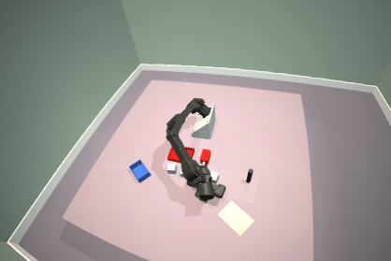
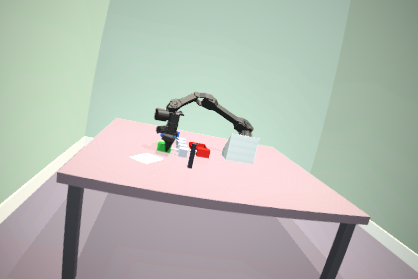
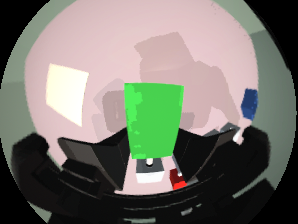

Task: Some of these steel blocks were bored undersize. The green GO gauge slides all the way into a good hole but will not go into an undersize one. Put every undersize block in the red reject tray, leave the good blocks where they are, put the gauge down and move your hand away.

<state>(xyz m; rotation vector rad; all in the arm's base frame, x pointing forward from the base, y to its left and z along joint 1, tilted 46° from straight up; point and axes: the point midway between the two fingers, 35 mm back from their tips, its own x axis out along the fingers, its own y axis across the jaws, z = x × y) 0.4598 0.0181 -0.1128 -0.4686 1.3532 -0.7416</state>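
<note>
In the top view, the red reject tray (image 1: 174,154) (image 2: 198,145) has a blue tray (image 1: 139,171) (image 3: 249,104) to its left, a red block (image 1: 205,156) (image 2: 202,153) just right, and a black cylinder (image 1: 250,176) (image 2: 192,156) upright farther right. A cream sheet (image 1: 236,218) (image 2: 146,158) (image 3: 67,94) lies below and right of it, a pale wedge (image 1: 203,128) (image 2: 242,149) above. Steel blocks (image 1: 171,168) (image 2: 183,152) (image 3: 150,176) stand below it, partly hidden under the arm; their bores are mostly unreadable. Beyond them from the tray, the tool (image 1: 205,197) (image 2: 167,149) (image 3: 149,125), partly open, is clamped on the green GO gauge (image 1: 204,200) (image 2: 162,147) (image 3: 154,120).
</note>
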